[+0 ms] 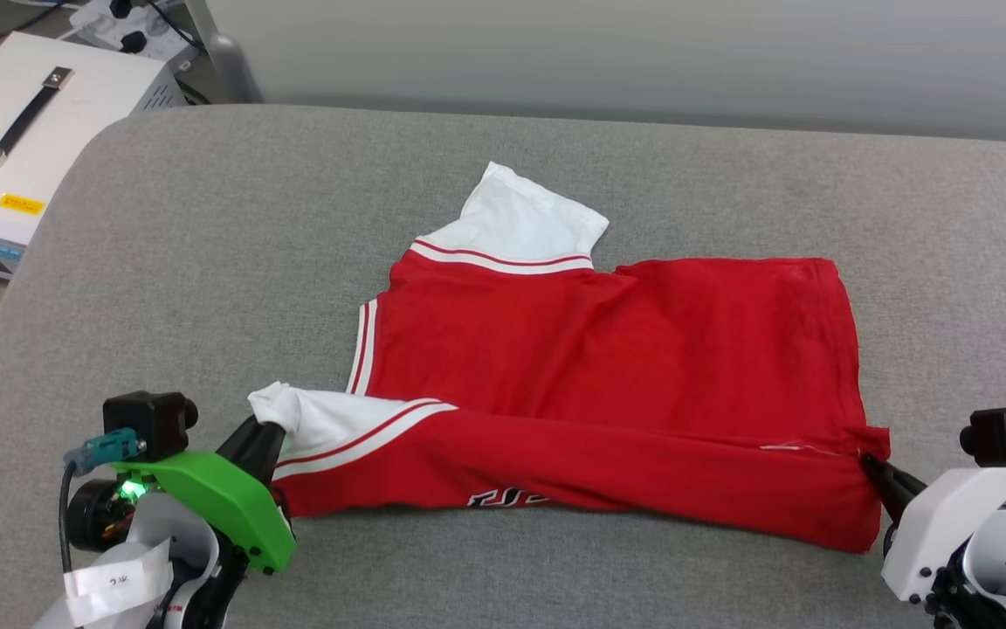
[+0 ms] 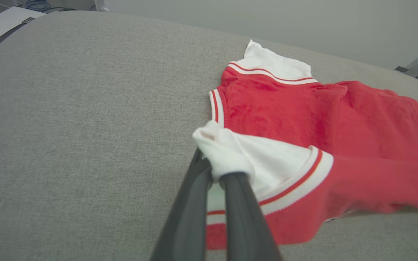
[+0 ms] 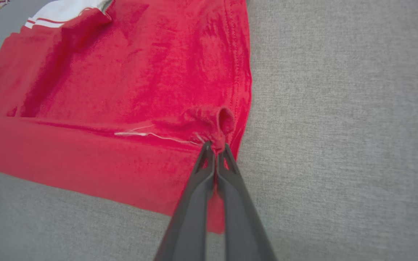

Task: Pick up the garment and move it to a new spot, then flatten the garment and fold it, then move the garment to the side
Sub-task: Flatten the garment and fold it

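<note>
The red garment [image 1: 608,367] lies across the grey padded surface, its near long edge lifted and rolled over towards the far side. One white sleeve [image 1: 520,218] points away at the far side. My left gripper [image 1: 265,432] is shut on the near white sleeve [image 2: 238,159], bunched between its fingers [image 2: 194,203]. At the other end my right gripper [image 1: 871,466] is shut on a pinch of the red hem [image 3: 220,127]. A strip of black white-outlined lettering [image 1: 507,499] peeks out under the raised edge. In the right wrist view the garment [image 3: 122,90] spreads up and left.
The grey padded table [image 1: 206,262] has bare room around the garment on all sides. A white equipment box [image 1: 23,131] with a black handle stands beyond the table's far left corner, with cables behind it.
</note>
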Available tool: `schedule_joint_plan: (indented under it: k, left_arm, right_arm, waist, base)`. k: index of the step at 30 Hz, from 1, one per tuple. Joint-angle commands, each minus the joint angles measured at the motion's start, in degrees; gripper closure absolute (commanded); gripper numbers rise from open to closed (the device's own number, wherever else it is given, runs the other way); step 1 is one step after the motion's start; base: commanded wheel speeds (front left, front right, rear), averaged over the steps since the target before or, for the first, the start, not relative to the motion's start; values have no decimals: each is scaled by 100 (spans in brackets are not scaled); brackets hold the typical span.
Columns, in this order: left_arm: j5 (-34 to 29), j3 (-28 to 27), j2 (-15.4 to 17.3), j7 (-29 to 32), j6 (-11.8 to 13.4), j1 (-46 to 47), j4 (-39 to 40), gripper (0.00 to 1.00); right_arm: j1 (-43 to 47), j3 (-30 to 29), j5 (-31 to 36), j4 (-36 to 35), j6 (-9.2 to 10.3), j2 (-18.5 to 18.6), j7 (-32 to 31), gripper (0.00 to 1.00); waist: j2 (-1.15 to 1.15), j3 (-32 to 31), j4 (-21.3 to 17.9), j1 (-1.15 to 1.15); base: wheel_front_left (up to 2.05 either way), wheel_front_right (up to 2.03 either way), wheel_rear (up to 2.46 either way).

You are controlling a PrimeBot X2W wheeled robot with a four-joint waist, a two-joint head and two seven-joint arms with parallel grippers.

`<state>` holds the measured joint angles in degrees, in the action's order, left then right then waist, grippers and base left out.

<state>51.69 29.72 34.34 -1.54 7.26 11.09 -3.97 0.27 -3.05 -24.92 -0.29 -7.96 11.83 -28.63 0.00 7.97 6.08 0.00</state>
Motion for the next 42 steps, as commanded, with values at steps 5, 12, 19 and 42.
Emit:
schedule_joint_plan:
  k: [5, 12, 19, 42]
  left_arm:
    - [-67, 81, -279, -175, -341, 517, -576, 100]
    - [38, 255, -693, -273, -811, 900, -1387, 100]
    - [100, 440, -949, -264, -1108, 1057, -1984, 48]
    - [393, 283, 94, 948, -427, 658, -1259, 0]
  right_arm:
    - [-499, 224, -7, 462, 47, 155, 309, 100]
    - [-827, 400, -51, 1122, 47, 245, 750, 100]
    - [-908, 612, -214, 1511, 47, 325, 1007, 0]
    - [-226, 123, 970, 574, 47, -346, 2991, 0]
  waist:
    - [0, 433, 11, 0]
    - [0, 712, 36, 0]
    - [0, 704, 31, 0]
    - [0, -68, -21, 0]
  base:
    - [0, 0, 0]
    - [0, 0, 0]
    - [0, 0, 0]
    - [0, 0, 0]
